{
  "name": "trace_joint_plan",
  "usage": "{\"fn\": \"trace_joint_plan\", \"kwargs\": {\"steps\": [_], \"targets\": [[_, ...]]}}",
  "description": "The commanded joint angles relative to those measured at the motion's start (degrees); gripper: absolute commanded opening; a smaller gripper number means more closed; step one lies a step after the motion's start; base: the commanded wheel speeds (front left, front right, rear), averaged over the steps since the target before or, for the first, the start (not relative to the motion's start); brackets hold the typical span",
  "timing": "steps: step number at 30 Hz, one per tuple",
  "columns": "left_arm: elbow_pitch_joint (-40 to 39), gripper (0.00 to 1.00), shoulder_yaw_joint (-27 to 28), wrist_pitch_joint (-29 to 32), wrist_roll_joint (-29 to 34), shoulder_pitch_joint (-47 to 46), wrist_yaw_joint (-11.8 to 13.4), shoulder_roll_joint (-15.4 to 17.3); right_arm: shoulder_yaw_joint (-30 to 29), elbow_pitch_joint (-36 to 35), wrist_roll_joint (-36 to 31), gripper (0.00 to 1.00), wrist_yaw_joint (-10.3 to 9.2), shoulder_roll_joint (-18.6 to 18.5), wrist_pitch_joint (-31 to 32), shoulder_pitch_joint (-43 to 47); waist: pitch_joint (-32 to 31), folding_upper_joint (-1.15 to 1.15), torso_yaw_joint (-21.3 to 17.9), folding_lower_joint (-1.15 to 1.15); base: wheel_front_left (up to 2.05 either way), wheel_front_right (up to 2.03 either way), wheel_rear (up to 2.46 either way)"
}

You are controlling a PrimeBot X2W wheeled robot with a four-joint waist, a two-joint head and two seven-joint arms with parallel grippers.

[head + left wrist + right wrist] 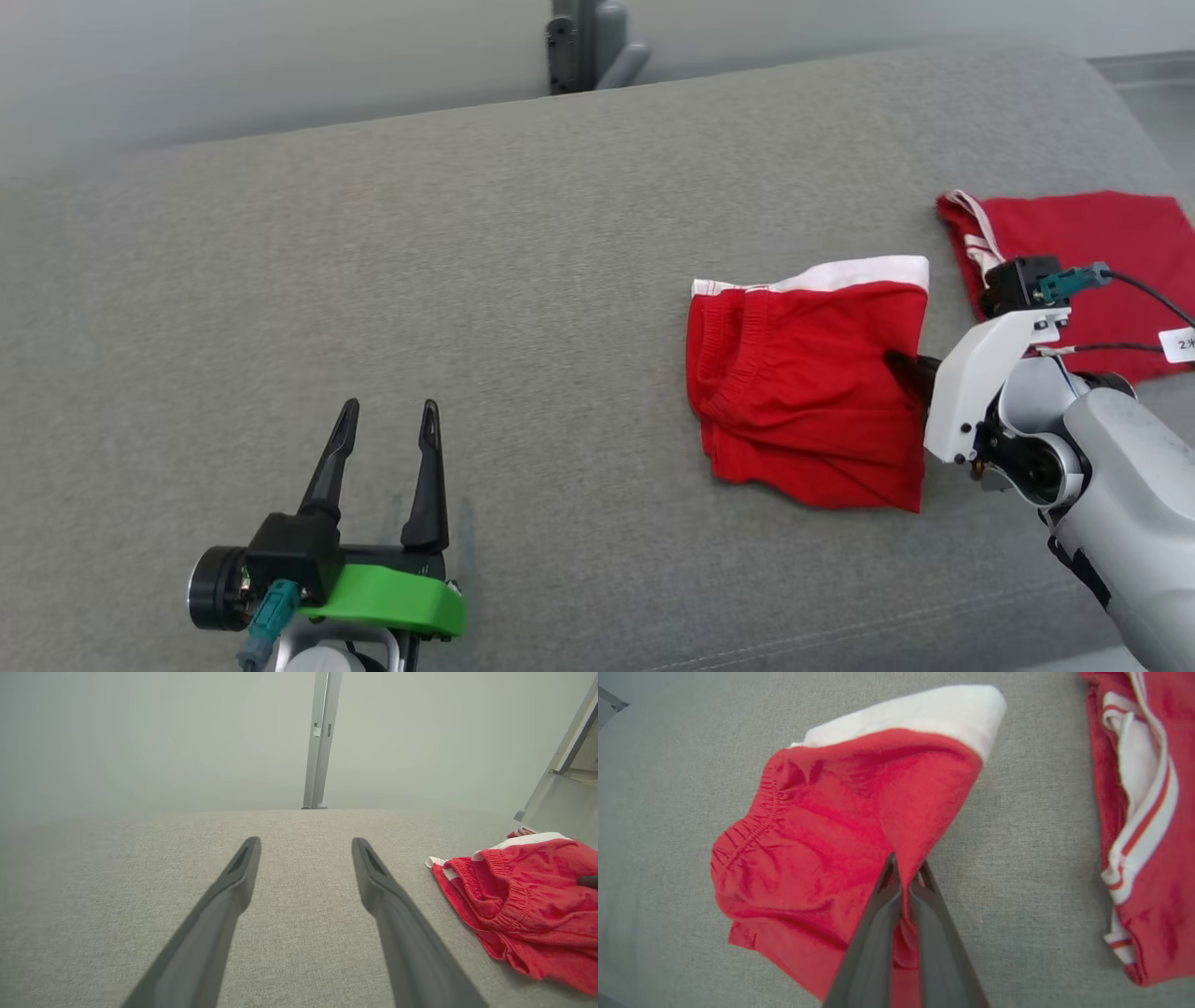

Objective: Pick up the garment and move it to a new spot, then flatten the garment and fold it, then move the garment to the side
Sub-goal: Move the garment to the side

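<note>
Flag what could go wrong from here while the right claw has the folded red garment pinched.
1. The right claw is shut on just one edge of the folded red garment; dragging from that pinch may pull the folds open.
2. The second red garment lies close on the right; a move that way could bunch into it.
3. The left claw is open and well apart, so nothing steadies the other side.

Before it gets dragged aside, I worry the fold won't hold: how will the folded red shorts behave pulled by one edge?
Probably floppy: the red shorts crease and tent toward the shut right gripper. Likely light: a thin pinch lifts that edge. Layers may slip apart on the grey cushion.
</note>
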Motion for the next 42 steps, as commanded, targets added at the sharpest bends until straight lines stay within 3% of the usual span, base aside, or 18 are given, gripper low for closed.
{"fn": "trace_joint_plan", "kwargs": {"steps": [1,11,25,42], "targets": [[0.2,1.0,-0.1,-0.1,0.6,-1.1,-0.2,0.4,-0.2,-0.2,0.1,0.0,-0.03,0.0,-0.4,-0.8,1.4,0.67,-9.0,0.0,0.0,0.0,0.0],[0.8,1.0,-1.2,0.7,1.7,-2.7,-0.4,1.7,0.6,-0.1,-0.3,0.0,-0.03,1.8,-1.8,-2.4,2.8,0.67,-15.3,0.0,0.0,0.0,0.0],[0.6,1.0,-1.1,0.9,0.9,-2.3,0.6,2.4,0.1,1.2,-2.6,0.0,-0.03,2.4,-4.7,-6.9,3.0,0.67,-13.3,0.0,0.0,0.0,0.0],[-0.1,1.0,-1.1,0.6,0.2,-2.1,1.5,3.0,-2.0,-4.8,-8.6,0.0,-0.04,-7.5,4.2,-14.8,3.4,0.67,-10.4,0.0,0.0,0.0,0.0]]}}
